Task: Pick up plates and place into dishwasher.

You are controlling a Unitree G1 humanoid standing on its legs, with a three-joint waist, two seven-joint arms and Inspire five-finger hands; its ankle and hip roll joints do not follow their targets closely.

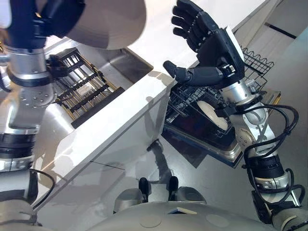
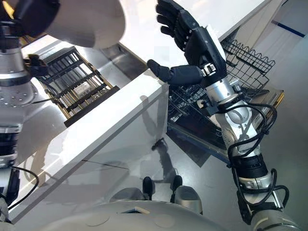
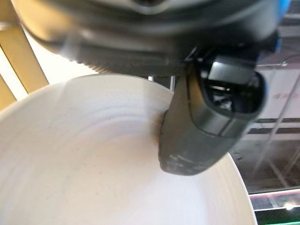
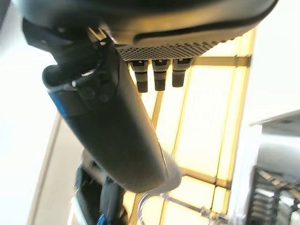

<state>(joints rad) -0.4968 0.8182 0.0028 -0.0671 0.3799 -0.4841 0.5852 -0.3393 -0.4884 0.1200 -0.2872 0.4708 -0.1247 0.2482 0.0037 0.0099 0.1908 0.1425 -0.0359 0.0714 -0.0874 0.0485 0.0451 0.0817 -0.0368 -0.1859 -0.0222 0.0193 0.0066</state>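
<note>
Left hand: your left hand (image 3: pixel 206 117) has its thumb pressed down on the face of a white plate (image 1: pixel 108 24), pinching it; you can see the plate lifted above the counter (image 1: pixel 125 113) in the eye views.
Right hand: your right hand (image 1: pixel 207 41) is spread wide, fingers straight and thumb out to the side, with nothing between them; it hangs above the counter's edge.
Plate in hand: it sits well apart from your right fingers, up over the sink (image 1: pixel 122 67) area to the left of them.
Dishwasher: its wire lower rack (image 1: pixel 192 108) lies below and past your right thumb, pulled out over the open door.
Done: one pale plate (image 1: pixel 211 114) already stands in that rack.
Left: by my reading, you must carry the held plate across to the rack and slot it in.
Dish rack: the dark drying rack (image 1: pixel 79 86) by your left arm holds no plates that I can make out.
</note>
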